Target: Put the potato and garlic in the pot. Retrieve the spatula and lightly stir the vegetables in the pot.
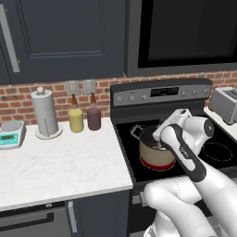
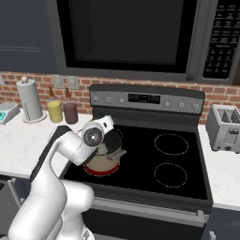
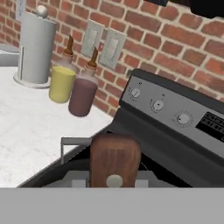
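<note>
The tan pot (image 1: 156, 157) (image 2: 104, 162) stands on the stove's front left burner, over a red-glowing ring. My gripper (image 1: 162, 140) (image 2: 107, 148) reaches down into the pot's mouth, largely hidden by my own wrist and forearm. In the hand view a brown wooden spatula handle (image 3: 114, 158) rises between my fingertips, and my gripper (image 3: 114, 183) is shut on it. One grey loop handle of the pot (image 3: 65, 143) shows at the left. The potato and the garlic are hidden from every view.
On the white counter left of the stove stand a yellow canister (image 1: 76, 120), a maroon canister (image 1: 94, 117), a paper towel holder (image 1: 45, 114) and a kitchen scale (image 1: 11, 133). A toaster (image 2: 226, 126) sits right of the stove. The stove's knob panel (image 3: 166, 105) rises behind the pot.
</note>
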### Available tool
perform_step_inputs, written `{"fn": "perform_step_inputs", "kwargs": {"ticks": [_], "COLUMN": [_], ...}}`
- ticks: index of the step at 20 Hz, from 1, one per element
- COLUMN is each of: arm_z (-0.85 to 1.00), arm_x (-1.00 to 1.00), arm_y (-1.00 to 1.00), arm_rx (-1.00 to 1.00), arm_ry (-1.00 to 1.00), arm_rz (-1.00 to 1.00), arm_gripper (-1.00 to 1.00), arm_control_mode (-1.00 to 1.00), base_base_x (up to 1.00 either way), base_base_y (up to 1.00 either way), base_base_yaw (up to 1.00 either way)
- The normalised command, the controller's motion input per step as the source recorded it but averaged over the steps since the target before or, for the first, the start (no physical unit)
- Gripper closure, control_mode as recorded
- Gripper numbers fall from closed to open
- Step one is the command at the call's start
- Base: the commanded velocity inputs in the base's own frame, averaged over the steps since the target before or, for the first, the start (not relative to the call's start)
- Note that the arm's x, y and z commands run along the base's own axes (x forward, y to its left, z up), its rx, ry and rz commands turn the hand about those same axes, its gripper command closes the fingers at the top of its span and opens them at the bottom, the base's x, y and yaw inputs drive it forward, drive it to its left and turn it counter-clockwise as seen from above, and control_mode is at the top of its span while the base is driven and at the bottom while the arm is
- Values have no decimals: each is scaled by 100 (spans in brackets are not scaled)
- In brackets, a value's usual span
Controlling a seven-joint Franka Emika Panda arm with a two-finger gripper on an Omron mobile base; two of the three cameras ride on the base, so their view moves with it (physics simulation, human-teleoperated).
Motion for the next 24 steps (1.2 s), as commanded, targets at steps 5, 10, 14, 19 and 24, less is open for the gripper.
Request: {"fn": "perform_step_inputs", "kwargs": {"ticks": [5,10,14,19,24], "arm_z": [-6,-36,-41,-39,-6], "arm_x": [0,0,0,-1,-21], "arm_y": [14,6,2,9,20], "arm_rx": [-5,1,6,7,16], "arm_ry": [-18,6,23,11,1], "arm_rz": [0,0,0,0,0], "arm_gripper": [100,100,100,100,100], "arm_control_mode": [-100,-100,-100,-100,-100], "base_base_x": [0,0,0,0,0], "base_base_y": [0,0,0,0,0], "base_base_yaw": [0,0,0,0,0]}}
